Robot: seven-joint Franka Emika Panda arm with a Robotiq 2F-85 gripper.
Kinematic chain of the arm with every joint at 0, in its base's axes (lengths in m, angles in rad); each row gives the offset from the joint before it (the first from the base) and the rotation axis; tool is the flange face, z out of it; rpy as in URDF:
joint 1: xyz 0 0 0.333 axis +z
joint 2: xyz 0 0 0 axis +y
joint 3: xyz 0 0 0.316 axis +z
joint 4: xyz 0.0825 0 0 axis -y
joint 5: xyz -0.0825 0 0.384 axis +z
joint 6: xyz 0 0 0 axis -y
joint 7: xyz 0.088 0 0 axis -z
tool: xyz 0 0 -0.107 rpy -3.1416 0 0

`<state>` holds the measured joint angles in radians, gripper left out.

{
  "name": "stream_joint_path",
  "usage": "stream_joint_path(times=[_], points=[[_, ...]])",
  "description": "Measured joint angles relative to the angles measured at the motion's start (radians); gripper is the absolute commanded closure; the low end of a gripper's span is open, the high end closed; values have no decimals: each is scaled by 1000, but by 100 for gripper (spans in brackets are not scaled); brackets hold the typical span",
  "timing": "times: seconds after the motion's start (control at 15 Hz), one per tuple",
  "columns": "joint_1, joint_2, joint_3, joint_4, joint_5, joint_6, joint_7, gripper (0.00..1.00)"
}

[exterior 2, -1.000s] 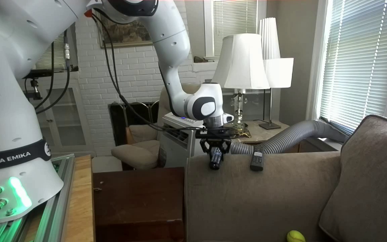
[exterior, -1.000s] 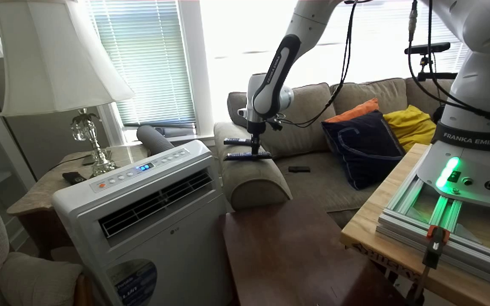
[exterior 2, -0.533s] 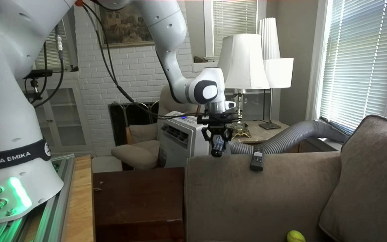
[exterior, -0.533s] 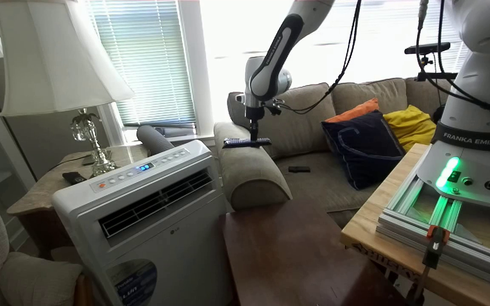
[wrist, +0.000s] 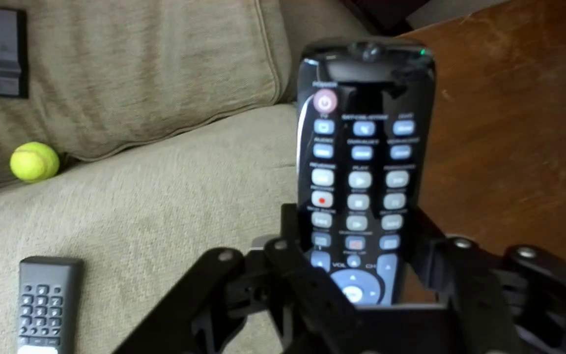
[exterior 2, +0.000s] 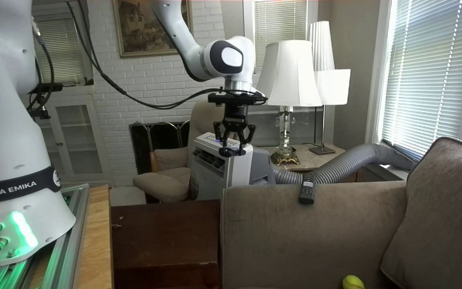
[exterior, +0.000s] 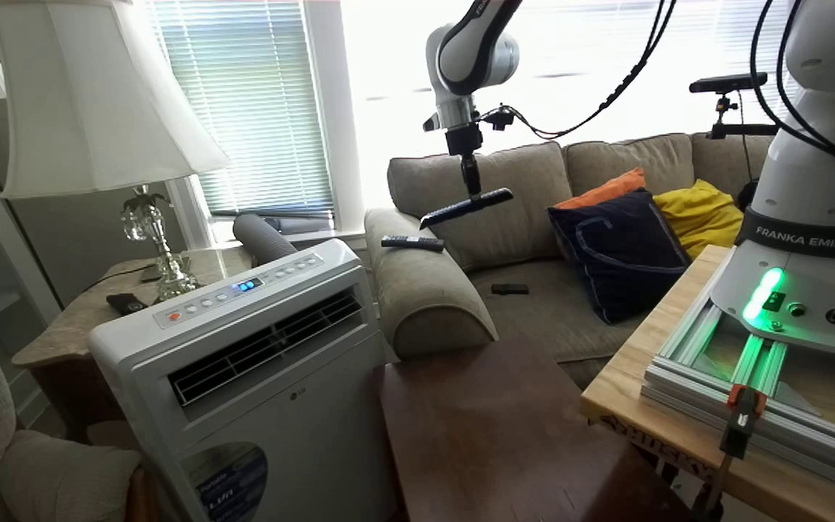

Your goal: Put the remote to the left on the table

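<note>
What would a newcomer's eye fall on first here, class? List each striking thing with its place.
Probably the long, glossy black plastic remote, just right of centre in the wrist view, held between the black jointed fingers. Next might come the glowing green bar-shaped light on the white robot base, in both exterior views, then the round yellow-green tennis ball on the beige fabric sofa, at the wrist view's left.

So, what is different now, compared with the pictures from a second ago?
The gripper, closed on the remote, has carried it up, away from the sofa arm and, in both exterior views, towards the robot's base. In an exterior view the remote, about level before, is now tilted. No new grasp or release is visible. The keypad handset on the sofa arm and the tennis ball stayed in place.
</note>
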<state>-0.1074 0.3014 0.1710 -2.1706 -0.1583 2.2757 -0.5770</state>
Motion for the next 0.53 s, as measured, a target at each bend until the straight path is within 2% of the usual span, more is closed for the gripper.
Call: stream_joint_path(times=[0.13, 0.2, 0.33, 0.53], points=[[29, -84, 1, -105, 23, 3, 8, 72], [49, -119, 1, -159, 24, 5, 27, 47], [74, -136, -6, -184, 24, 6, 33, 47], [73, -125, -20, -167, 24, 6, 31, 47]])
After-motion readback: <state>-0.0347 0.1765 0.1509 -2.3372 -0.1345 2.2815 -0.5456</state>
